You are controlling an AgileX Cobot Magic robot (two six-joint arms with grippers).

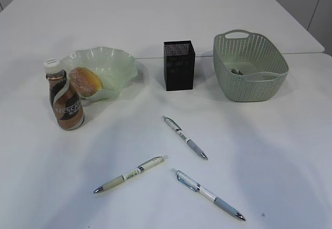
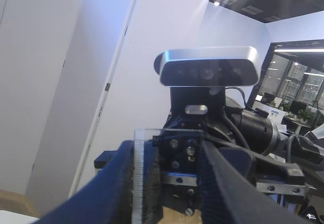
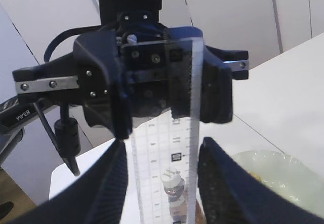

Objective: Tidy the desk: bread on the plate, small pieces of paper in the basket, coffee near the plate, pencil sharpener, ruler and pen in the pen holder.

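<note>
The left claw (image 2: 164, 150) was partly open, its two dark fingers set against the long edges of the clear ruler (image 3: 164, 133) and holding it across its width, so the ruler stood up from the claw with its flat face to the wrist camera. The right claw (image 3: 162, 145) faced the left one head-on, and the free end of the ruler ran down between its fingers. Its edges lay close against both pads, but it could not be told whether they pressed on it. Neither claw appeared in the exterior view. On the white worktop (image 1: 270, 161) below, the sugared bread (image 1: 85, 80) lay in the wavy-rimmed green plate (image 1: 122, 66), at its left side. The coffee (image 1: 66, 102) stood upright just in front of the plate's left edge. The black mesh pen holder (image 1: 179, 66) stood near the middle, between the plate and the green basket (image 1: 249, 84) on the right, which held a few small items too unclear to name. Three pens lay apart on the near worktop: one central (image 1: 185, 137), one to the left (image 1: 130, 174), one nearest the camera (image 1: 207, 194).
</note>
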